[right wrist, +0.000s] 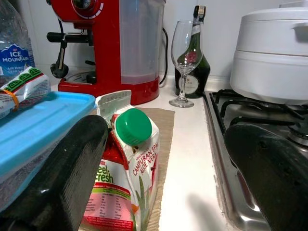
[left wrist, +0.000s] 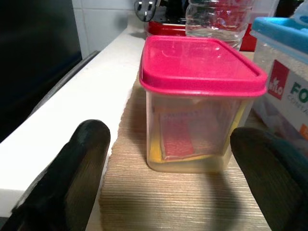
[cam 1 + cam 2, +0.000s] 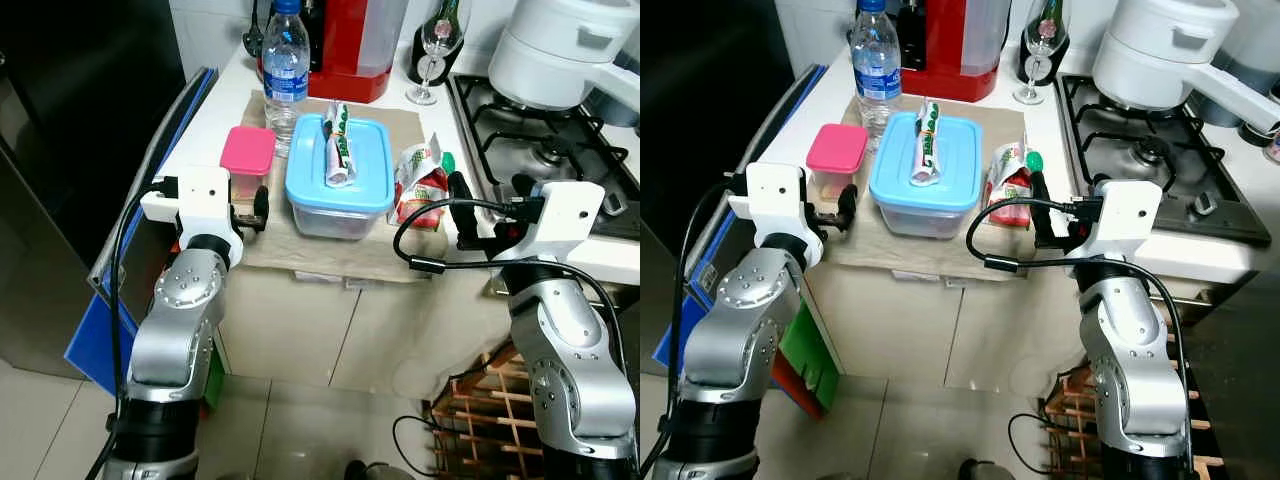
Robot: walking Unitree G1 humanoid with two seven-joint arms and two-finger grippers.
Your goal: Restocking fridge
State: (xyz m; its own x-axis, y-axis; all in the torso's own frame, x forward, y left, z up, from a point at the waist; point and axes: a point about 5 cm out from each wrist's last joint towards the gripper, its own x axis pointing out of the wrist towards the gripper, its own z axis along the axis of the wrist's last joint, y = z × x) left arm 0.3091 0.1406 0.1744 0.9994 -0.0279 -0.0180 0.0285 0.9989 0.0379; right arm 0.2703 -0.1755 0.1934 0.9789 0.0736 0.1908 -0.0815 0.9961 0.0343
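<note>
So the robot's parked at the white worktop [image 3: 215, 135] with both arms up at the edge. Left pincer [image 3: 248, 213] is spread wide, fingers apart, sitting just in front of the small pink-lidded tub [image 3: 247, 158], not touching it. In the left wrist view the tub [image 2: 199, 103] sits right between the two black fingers [image 2: 79, 168], on a beige mat [image 3: 300, 245].

Right pincer [image 3: 461, 208] is also apart, off to the right of the juice pouch with the green cap [image 3: 423, 185], which lies just beside the big blue-lidded box [image 3: 339, 175]. There's a wrapped packet [image 3: 337, 145] lying on top of that blue lid.

Behind the tub stands a water bottle [image 3: 286, 62]. Further back there's a red coffee machine [image 3: 350, 45], a wine glass [image 3: 435, 45] and a dark bottle [image 1: 193, 57]. A white pot [image 3: 560, 50] sits on the gas hob [image 3: 545, 140] off to the right.
</note>
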